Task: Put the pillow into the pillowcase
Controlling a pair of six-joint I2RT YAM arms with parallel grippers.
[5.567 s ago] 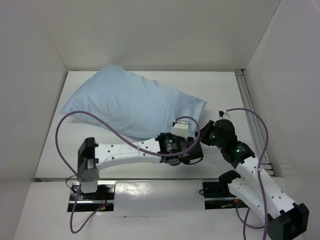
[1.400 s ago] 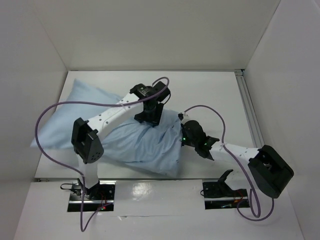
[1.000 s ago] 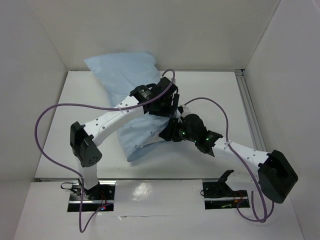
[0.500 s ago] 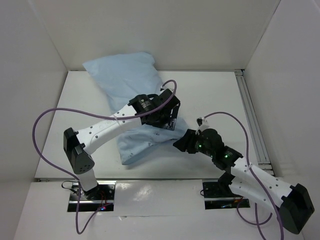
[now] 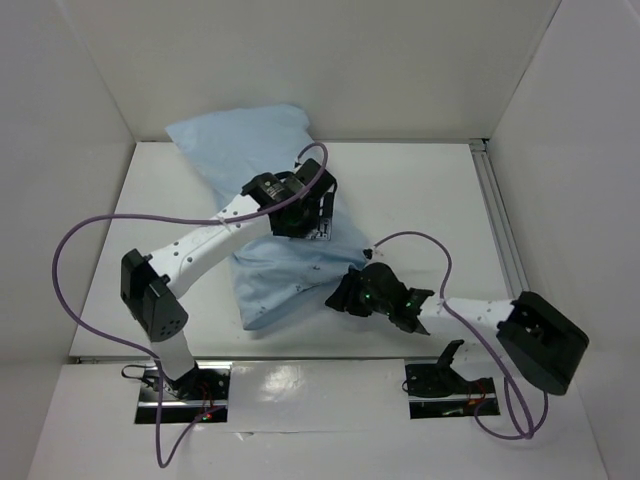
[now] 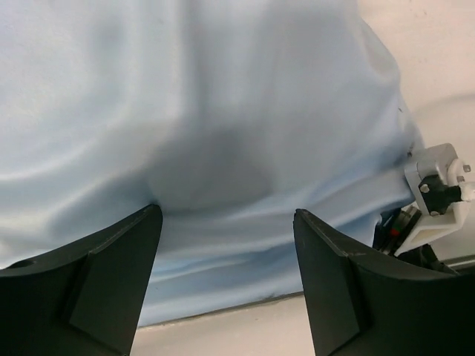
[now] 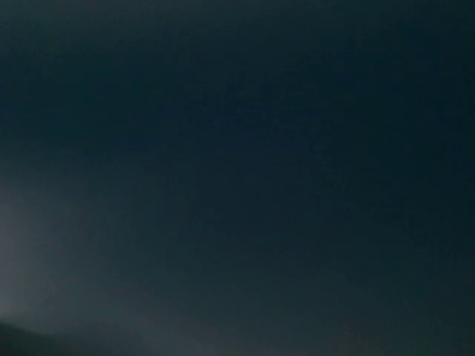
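The light blue pillowcase [image 5: 265, 190] lies plump and wrinkled, slanting from the back left toward the near middle; it also fills the left wrist view [image 6: 208, 111]. The white pillow is not visible. My left gripper [image 5: 300, 215] is over the pillowcase's right side; in the left wrist view the left gripper [image 6: 223, 285] has its jaws wide apart with only fabric between them. My right gripper [image 5: 345, 297] is at the pillowcase's near right edge, its fingertips hidden against the fabric. The right wrist view is all dark.
White walls enclose the table [image 5: 430, 200] on the left, back and right. A metal rail [image 5: 500, 230] runs along the right side. Purple cables [image 5: 90, 230] loop over the left part and near the right arm [image 5: 470, 310].
My right gripper has moved left, up against the pillowcase's near right edge, its arm stretched lower. My left gripper has shifted slightly back and left over the pillowcase. The pillowcase has barely moved.
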